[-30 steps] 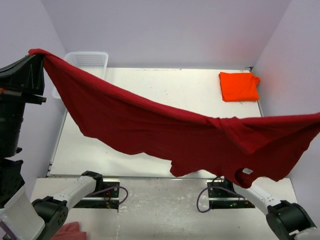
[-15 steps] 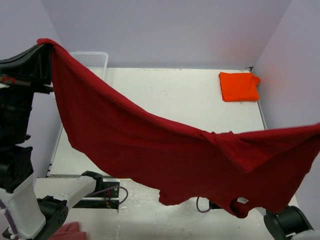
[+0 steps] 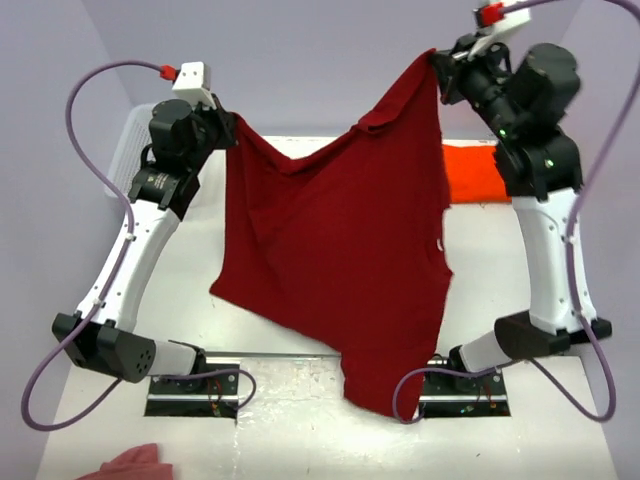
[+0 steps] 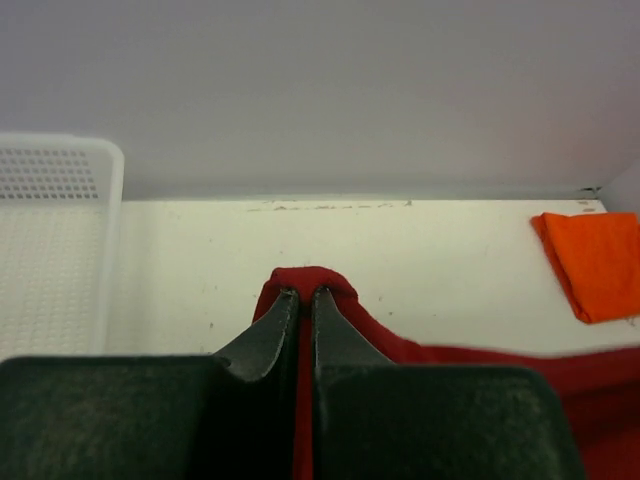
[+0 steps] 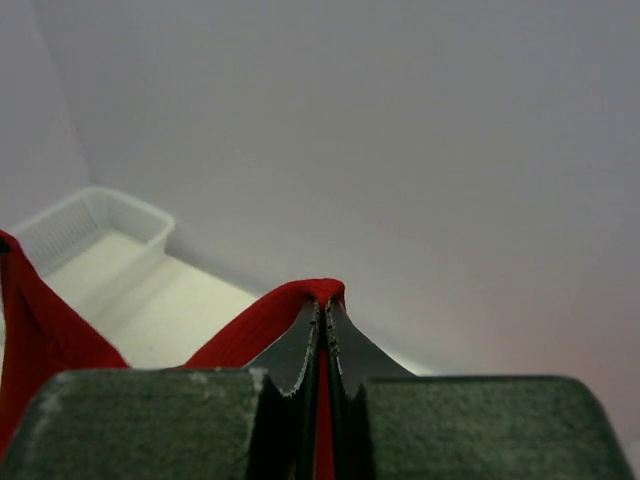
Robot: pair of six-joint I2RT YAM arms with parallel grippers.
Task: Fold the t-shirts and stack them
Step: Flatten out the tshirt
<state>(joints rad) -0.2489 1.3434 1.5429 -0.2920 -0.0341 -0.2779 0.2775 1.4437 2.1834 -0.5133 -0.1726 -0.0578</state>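
Limp and light, the crimson shirt (image 3: 340, 260) hangs over the table (image 3: 480, 270), left gripper (image 3: 232, 128) and right gripper (image 3: 437, 58) each clamped on an upper edge, probably the best hold.

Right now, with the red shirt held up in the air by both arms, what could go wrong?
1. The left gripper and right gripper each pinch only a small fold of the red shirt, so a tug could pull it free.
2. Seen from above, the shirt's low corner hangs by the right arm's base and cable, where it might snag.
3. Lowered carelessly, it may land bunched or brush the orange shirt.
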